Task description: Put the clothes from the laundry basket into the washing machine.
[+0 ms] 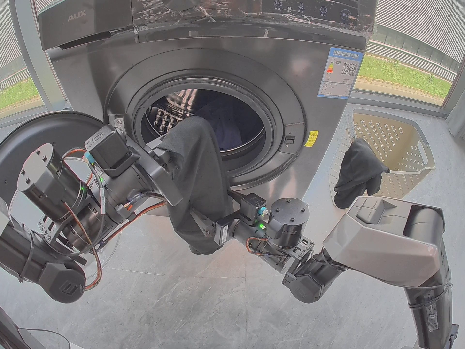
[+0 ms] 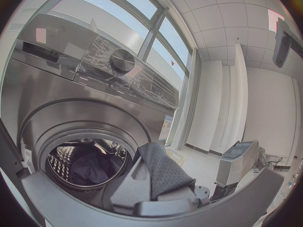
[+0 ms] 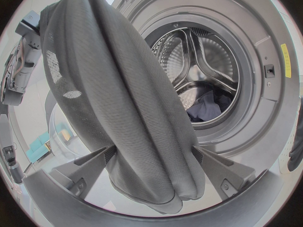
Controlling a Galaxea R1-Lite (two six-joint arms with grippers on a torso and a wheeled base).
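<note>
Hanging from the left gripper, the dark grey knit garment [image 1: 198, 180] sits right in front of the open mouth of the silver front-loading washing machine [image 1: 290, 73]. Its upper end is in front of the opening's left part and its lower end droops toward the grey stone-look floor [image 1: 193, 306]. Left gripper [image 1: 162, 158] has its fingers [image 2: 132, 186] pinched shut on the garment's upper end, cloth bunched btwn them in the left wrist view. Right gripper [image 3: 151, 155] is open lower down, w/ fingers [image 3: 94, 161] on both sides of the fabric. Inside the steel drum [image 3: 202, 63] a dark blue piece of clothing [image 3: 205, 107] lies at the bottom. Round machine door [image 1: 43, 136] stands swung open on the robot's left. Beige perforated plastic laundry basket [image 1: 402, 141] is on the floor to the right of the machine, opening facing the robot, w/ a black garment [image 1: 358, 173] draped over its near rim, part in, part out
</note>
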